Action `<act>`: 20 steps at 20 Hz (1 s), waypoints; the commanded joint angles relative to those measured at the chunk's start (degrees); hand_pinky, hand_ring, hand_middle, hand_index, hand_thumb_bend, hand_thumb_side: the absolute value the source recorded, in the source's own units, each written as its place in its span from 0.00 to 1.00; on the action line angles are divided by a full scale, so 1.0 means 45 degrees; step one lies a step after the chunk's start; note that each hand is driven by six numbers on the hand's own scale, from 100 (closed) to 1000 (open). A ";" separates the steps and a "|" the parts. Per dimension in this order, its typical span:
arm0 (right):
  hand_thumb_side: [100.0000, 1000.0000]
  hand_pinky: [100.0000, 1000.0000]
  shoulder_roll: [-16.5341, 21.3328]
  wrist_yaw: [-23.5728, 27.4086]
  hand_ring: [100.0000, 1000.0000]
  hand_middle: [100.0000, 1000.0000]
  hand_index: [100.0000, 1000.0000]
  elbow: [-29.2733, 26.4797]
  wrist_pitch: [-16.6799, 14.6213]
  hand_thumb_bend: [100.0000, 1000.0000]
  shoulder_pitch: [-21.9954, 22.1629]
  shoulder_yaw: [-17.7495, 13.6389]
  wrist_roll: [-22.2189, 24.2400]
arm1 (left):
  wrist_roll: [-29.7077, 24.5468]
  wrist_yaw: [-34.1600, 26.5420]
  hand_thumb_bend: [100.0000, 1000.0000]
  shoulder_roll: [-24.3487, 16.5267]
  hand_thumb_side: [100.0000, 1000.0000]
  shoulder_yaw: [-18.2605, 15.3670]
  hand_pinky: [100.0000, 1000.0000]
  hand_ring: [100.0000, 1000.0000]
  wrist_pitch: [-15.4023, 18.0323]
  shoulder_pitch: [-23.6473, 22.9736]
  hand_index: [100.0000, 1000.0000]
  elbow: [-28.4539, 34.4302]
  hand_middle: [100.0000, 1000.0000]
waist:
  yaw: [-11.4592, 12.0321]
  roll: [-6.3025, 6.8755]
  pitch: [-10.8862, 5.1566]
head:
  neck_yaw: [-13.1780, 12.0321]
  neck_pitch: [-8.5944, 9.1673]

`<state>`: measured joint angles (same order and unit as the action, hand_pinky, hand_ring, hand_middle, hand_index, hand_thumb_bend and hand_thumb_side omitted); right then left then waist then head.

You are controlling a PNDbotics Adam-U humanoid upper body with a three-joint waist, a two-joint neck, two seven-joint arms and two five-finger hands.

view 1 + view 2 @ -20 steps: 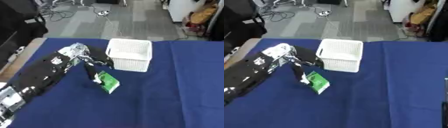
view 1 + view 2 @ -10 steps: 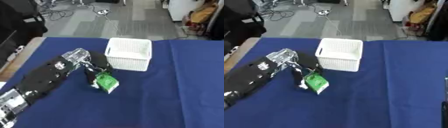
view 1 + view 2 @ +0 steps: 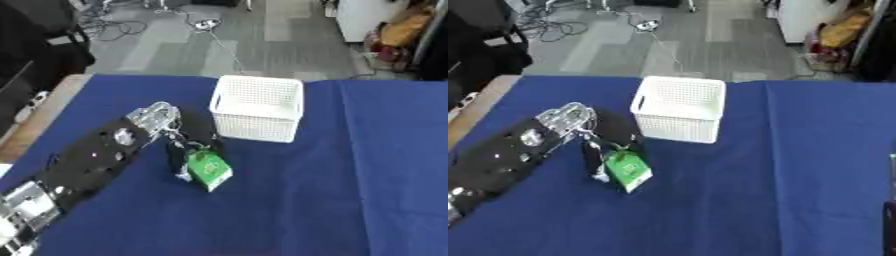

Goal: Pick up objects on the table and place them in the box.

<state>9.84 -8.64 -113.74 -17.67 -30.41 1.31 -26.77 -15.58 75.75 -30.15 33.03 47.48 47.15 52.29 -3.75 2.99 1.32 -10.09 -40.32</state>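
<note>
Fingers of left hand (image 3: pixel 188 142) open — around green packet (image 3: pixel 208 169).

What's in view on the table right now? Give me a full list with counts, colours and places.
basket: one, white, perforated, far middle of the table, looks empty
packet: one, green, in front of the basket toward the left, between the left hand's fingers
tablecloth: one, dark blue, covering the table
cables: several, on the grey floor beyond the table
left hand: one, black, fingers open around the packet
right hand: not in view
</note>
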 commanded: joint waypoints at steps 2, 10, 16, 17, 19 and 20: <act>1.00 0.16 0.0040 0.0023 0.21 0.25 0.48 -0.0189 0.0005 0.00 -0.0259 -0.0018 -0.0039 | 0.0510 0.1202 0.16 -0.0203 0.66 -0.0304 0.48 0.56 0.0997 -0.0026 0.76 -0.0537 0.66 | 0.0032 -0.0072 -0.0094 | -0.0099 -0.0011; 1.00 0.16 0.0103 0.0023 0.21 0.24 0.48 -0.0189 0.0015 0.00 -0.0223 -0.0045 -0.0043 | 0.5247 0.2495 0.03 -0.0560 0.91 -0.1275 0.00 0.09 0.0997 -0.0051 0.34 -0.0700 0.19 | 0.0111 -0.0081 -0.0116 | -0.0026 -0.0023; 1.00 0.16 0.0170 0.0033 0.21 0.25 0.48 -0.0189 0.0035 0.00 -0.0179 -0.0053 -0.0029 | 0.6085 0.1497 0.03 -0.1278 0.91 -0.1495 0.00 0.00 0.0997 0.0238 0.26 0.0520 0.01 | 0.0149 -0.0044 -0.0160 | -0.0016 -0.0073; 1.00 0.16 0.0184 0.0032 0.21 0.25 0.48 -0.0189 0.0036 0.00 -0.0171 -0.0053 -0.0026 | 0.5953 0.1124 0.03 -0.1428 0.91 -0.1493 0.00 0.00 0.0997 0.0313 0.26 0.0806 0.00 | 0.0156 -0.0033 -0.0171 | -0.0023 -0.0094; 1.00 0.16 0.0214 0.0028 0.21 0.25 0.48 -0.0189 0.0036 0.00 -0.0149 -0.0050 -0.0023 | 0.5471 0.0405 0.04 -0.1688 0.91 -0.1490 0.00 0.00 0.0997 0.0442 0.25 0.1271 0.00 | 0.0185 -0.0006 -0.0200 | -0.0041 -0.0121; 1.00 0.16 0.0220 0.0027 0.21 0.24 0.48 -0.0189 0.0038 0.00 -0.0141 -0.0047 -0.0019 | 0.5155 0.0071 0.04 -0.1788 0.91 -0.1489 0.00 0.00 0.0997 0.0469 0.25 0.1449 0.00 | 0.0190 0.0005 -0.0208 | -0.0037 -0.0105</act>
<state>9.94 -8.64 -113.74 -17.56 -30.37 1.28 -26.85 8.60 78.05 -35.79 27.27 51.95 47.92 56.99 -3.03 3.09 1.23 -10.08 -40.91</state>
